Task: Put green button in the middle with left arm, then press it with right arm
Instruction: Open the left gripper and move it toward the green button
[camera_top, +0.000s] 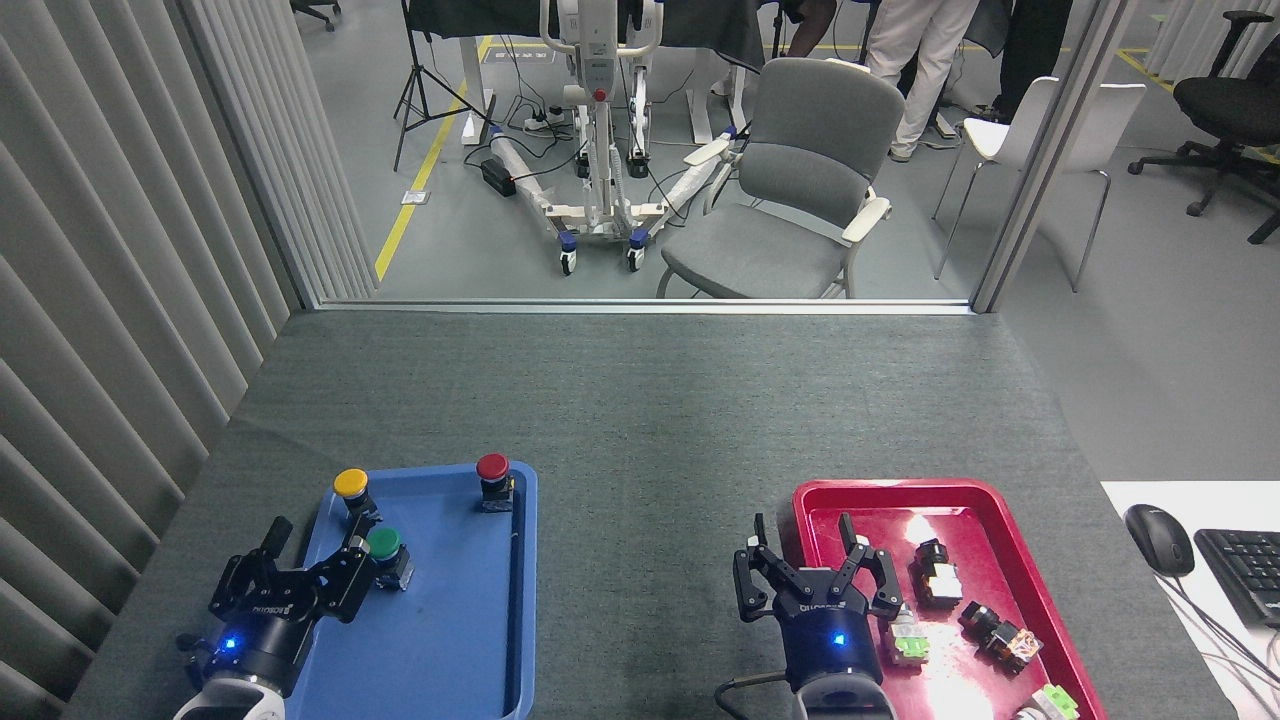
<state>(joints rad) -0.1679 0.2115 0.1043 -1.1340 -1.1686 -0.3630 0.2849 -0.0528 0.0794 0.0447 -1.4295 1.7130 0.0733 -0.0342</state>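
My left gripper (312, 562) sits over the left rim of the blue tray (470, 640), toward its far end, fingers spread open and holding nothing; one fingertip (355, 556) is just beside the green button (386, 553), though I cannot tell whether it touches. That button stands upright inside the tray near its left rim, with the yellow button (353, 491) just behind it at the far left corner and the red button (493, 479) at the far right corner. My right gripper (812, 552) hangs open and empty over the left rim of the red tray (1010, 500), which holds several small parts (935, 573). The bare grey table (640, 400) between both trays carries nothing.
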